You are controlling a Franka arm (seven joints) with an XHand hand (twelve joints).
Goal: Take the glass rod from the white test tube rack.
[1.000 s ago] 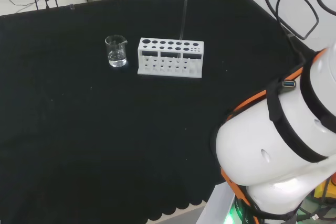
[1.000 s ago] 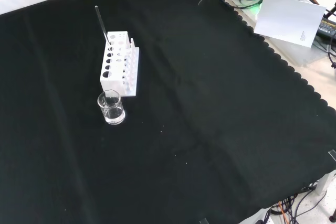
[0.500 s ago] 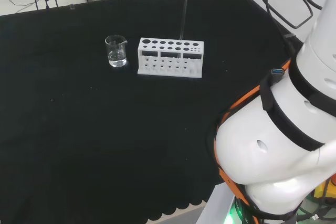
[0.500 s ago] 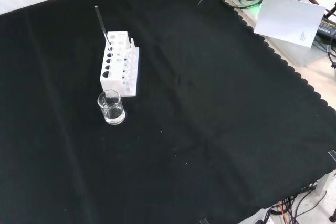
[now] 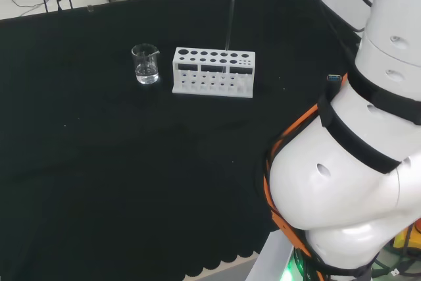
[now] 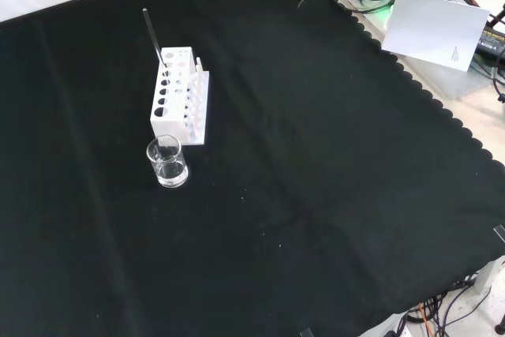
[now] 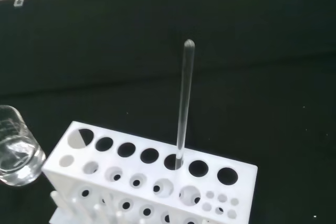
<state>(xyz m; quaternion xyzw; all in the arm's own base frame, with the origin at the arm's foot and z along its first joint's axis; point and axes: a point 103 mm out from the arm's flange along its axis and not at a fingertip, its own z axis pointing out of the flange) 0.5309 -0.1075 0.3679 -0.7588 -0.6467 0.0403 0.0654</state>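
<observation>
While you look over the arm in the head view, you find the glass rod (image 5: 229,31) standing upright in the white test tube rack (image 5: 213,72), seated in a hole of the back row toward the rack's right end. Just left of the rack stands a small clear beaker (image 5: 145,64), close by but not touching. You cannot tell how the hand's fingers are set, so take its state as unknown.

From the front view you see the rack (image 6: 180,95) end on, with the rod (image 6: 153,36) rising from its far end and leaning slightly to the left – the beaker (image 6: 167,161) sits just in front of the near end, on the black cloth (image 6: 316,163).

Up close in the wrist view, the rod (image 7: 184,100) (rounded at its tip) stands in a hole of the rack's (image 7: 157,179) top plate – two open holes lie on one side of it, several on the other, toward the beaker (image 7: 17,153)
</observation>
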